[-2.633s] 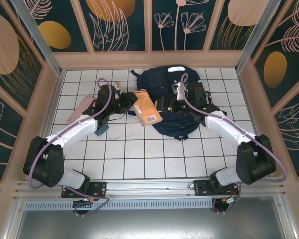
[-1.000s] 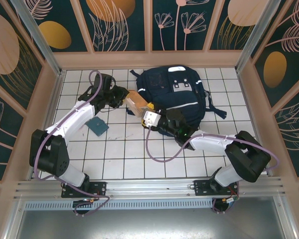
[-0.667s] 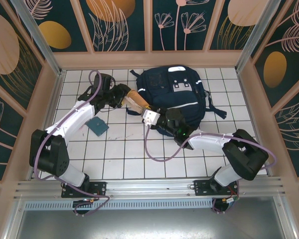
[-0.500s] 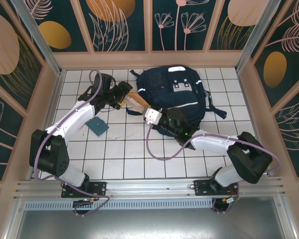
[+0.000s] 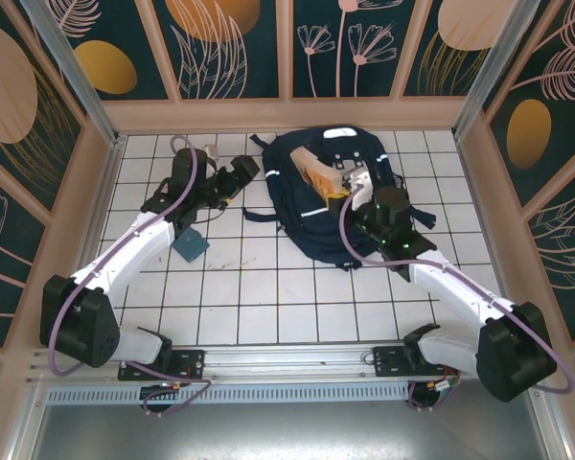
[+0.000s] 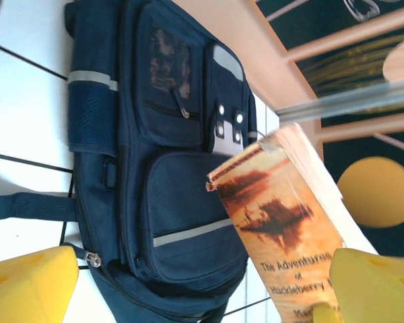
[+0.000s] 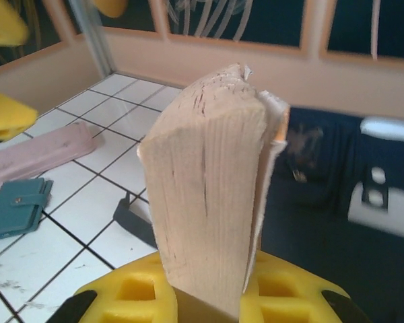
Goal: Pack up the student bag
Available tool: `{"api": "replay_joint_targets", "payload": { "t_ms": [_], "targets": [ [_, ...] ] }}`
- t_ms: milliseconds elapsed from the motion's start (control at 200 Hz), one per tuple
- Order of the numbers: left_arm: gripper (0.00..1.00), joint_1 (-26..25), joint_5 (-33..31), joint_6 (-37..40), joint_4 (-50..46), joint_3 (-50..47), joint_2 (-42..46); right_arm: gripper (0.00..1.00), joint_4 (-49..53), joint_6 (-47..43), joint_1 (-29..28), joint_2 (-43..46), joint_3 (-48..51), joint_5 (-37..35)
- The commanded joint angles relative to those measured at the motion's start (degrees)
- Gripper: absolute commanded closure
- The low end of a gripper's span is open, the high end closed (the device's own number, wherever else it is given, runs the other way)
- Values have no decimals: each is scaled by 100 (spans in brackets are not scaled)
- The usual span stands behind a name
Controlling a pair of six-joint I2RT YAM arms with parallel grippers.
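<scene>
place: lab test cell | evidence: aluminium frame (image 5: 77, 81), printed panels (image 5: 220, 48)

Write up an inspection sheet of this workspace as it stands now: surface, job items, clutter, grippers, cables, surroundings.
Surface: white tiled table, lightly scuffed.
Job's things: student bag lies flat at the far middle; whether its main zip is open cannot be told. A paperback book is held above it.
Clutter: teal wallet and pink case lie on the tiles left of the bag.
Grippers: left gripper is open and empty, just left of the bag; right gripper is shut on the book.
Cables: a purple cable runs along each arm; no snag seen.
Surroundings: wood-framed walls with floral panels.
</scene>
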State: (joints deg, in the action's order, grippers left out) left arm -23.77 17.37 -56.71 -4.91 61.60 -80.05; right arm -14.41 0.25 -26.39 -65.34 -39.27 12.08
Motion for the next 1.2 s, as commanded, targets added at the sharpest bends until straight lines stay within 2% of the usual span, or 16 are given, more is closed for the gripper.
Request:
{"api": "replay_joint_targets", "payload": {
  "t_ms": [0, 65, 225, 450, 621, 766, 941, 1016, 1196],
  "targets": [
    [4, -499, -270, 810, 48, 126, 8, 100, 799, 1353, 307, 259, -479, 5],
    [5, -816, -468, 1088, -46, 233, -157, 100, 1401, 1831, 583, 275, -665, -209],
    [8, -1484, -632, 1743, -95, 531, -719, 100, 2199, 2499, 1474, 442, -755, 249],
    [13, -2402, -1431, 3052, -992, 1718, -1858, 100, 2486, 3224, 2891, 1017, -461, 1055],
    [16, -2772, -1784, 3973, -1732, 2782, -3016, 100, 2598, 3452, 3726, 1200, -292, 1707],
    [16, -2923, -2038, 4583, -2262, 3652, -3837, 100, 2750, 3379, 3967, 1237, -300, 1885],
    [18, -2927, -2409, 4972, -2713, 4567, -4603, 100, 2821, 3323, 3993, 1261, -321, 1933],
    [25, -2924, -2255, 5231, -2961, 4994, -4926, 100, 2801, 3363, 3998, 1270, -301, 1971],
    [26, -2931, -2126, 5614, -3587, 5775, -5527, 100, 2805, 3376, 3993, 1284, -301, 1985]
  ]
}}
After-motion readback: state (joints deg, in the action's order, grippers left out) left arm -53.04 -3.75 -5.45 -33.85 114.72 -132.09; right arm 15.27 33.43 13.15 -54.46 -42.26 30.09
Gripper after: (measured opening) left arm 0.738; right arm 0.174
